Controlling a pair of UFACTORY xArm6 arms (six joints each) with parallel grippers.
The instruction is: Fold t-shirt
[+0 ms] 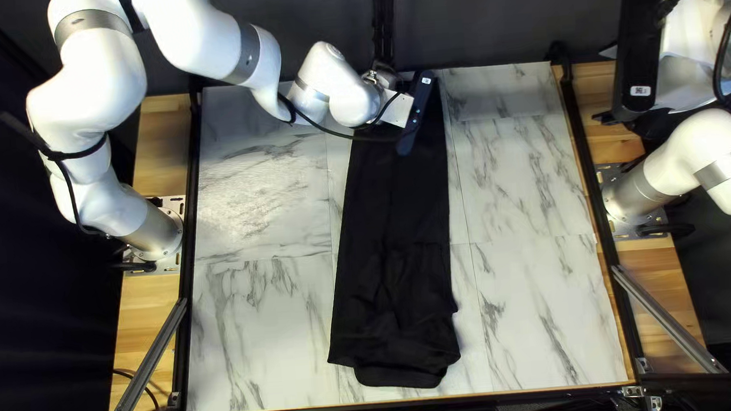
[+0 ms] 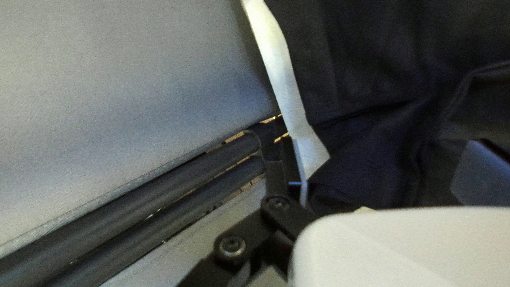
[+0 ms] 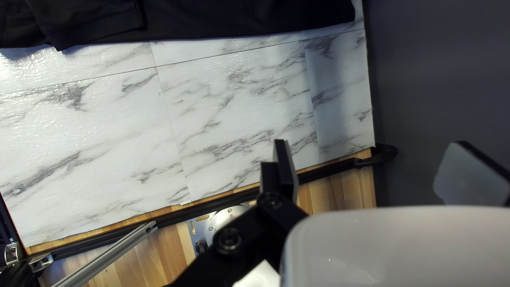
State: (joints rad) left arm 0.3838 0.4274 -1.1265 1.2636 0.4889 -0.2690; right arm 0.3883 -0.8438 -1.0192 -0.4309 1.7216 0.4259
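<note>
The black t-shirt (image 1: pixel 393 221) lies as a long, narrow strip from the table's far edge toward the near edge, its near end layered and uneven. Over its far end is my left gripper (image 1: pixel 414 110), fingertips hidden from above. In the left wrist view, my left gripper (image 2: pixel 383 154) has its fingers wide apart, with dark wrinkled shirt cloth (image 2: pixel 366 69) ahead and between them. My right gripper (image 1: pixel 640 45) is raised beyond the table's right side. The right wrist view shows this gripper (image 3: pixel 372 154) open and holding nothing, the shirt (image 3: pixel 212 18) far off across the table.
Bare marble-patterned table (image 1: pixel 520 176) extends on both sides of the shirt. A black frame rail (image 1: pixel 590 188) runs along the right edge, another (image 1: pixel 190 237) along the left. Behind the far edge hangs the dark curtain (image 1: pixel 489 13), close to my left gripper.
</note>
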